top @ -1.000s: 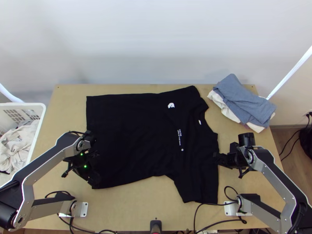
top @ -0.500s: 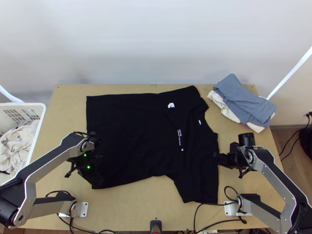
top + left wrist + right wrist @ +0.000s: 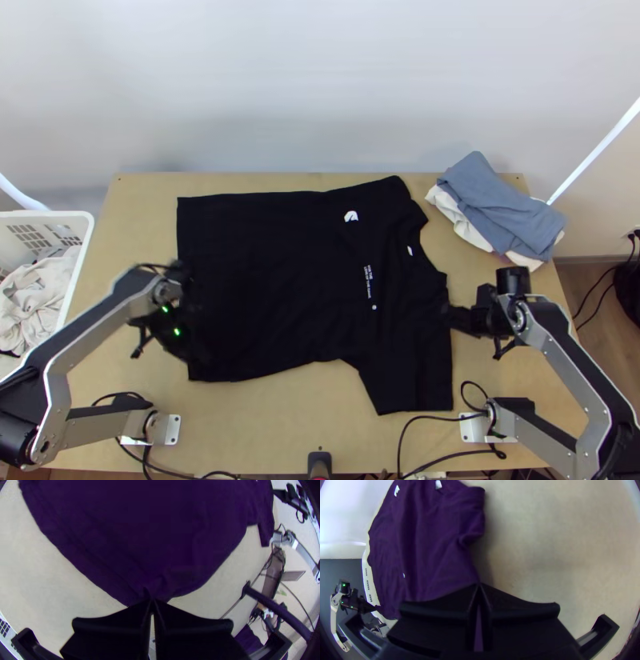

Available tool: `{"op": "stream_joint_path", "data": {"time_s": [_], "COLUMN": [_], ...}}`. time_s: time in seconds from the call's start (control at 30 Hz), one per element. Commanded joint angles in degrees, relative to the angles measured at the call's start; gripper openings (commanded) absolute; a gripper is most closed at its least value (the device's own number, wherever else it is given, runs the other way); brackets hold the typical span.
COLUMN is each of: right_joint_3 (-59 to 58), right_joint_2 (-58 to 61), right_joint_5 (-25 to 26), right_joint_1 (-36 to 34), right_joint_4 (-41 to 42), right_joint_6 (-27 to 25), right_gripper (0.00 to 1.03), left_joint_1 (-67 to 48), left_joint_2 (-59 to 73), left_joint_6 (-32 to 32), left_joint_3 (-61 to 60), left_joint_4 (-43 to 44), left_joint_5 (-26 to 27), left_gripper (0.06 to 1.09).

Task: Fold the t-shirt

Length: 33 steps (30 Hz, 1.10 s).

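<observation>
A white plastic basket [image 3: 83, 254] holds crumpled off-white cloth [image 3: 36, 296] beside the light wooden tabletop [image 3: 264, 424]. The left pincer [image 3: 197, 356] and right pincer [image 3: 450, 318] pinch a spread black t-shirt [image 3: 280, 272].

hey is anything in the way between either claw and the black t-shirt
Nothing visible is: the left claw is closed on the t-shirt at its hem end, the right claw at its collar end.

High over the near edge of the table [image 3: 264, 432], one camera looks steeply down — two more ride the wrists of the left arm [image 3: 96, 336] and right arm [image 3: 570, 360], close in, looking over the t-shirt [image 3: 280, 280] from hem and sleeve, and all three share that shirt
</observation>
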Motion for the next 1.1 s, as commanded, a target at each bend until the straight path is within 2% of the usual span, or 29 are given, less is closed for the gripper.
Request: {"op": "stream_joint_path", "data": {"time_s": [0.0, 0.17, 0.37, 0.57, 0.87, 1.07], "right_joint_3": [5.6, 11.32, 20.46, 35.49, 59.39, 73.28], "right_joint_2": [-2.26, -3.76, -3.23, 2.13, 12.42, 19.89], "right_joint_5": [0.43, 0.52, 0.52, 0.87, 5.44, 6.76], "right_joint_1": [-1.07, -1.25, 0.95, 3.67, 6.31, 7.63], "right_joint_4": [-0.69, -0.77, -0.51, -0.95, -1.13, -1.13], "right_joint_6": [-0.51, -0.42, 2.3, 6.52, 6.26, 6.26], "right_gripper": [0.03, 0.03, 0.03, 0.03, 0.03, 0.03], "left_joint_1": [3.97, 7.4, 9.34, 11.09, 13.64, 14.96], "left_joint_2": [-2.63, -5.44, -6.76, -6.93, -7.55, -7.46], "left_joint_6": [-4.17, -12.08, -20.25, -21.75, -23.33, -22.71], "left_joint_3": [6.14, 11.86, 21.88, 31.63, 42.0, 46.84], "left_joint_4": [1.29, 5.68, 8.23, 14.21, 25.81, 32.32], "left_joint_5": [1.12, 1.12, 0.51, -4.76, -10.21, -11.27], "left_gripper": [0.1, 0.1, 0.1, 0.1, 0.1, 0.1]}}
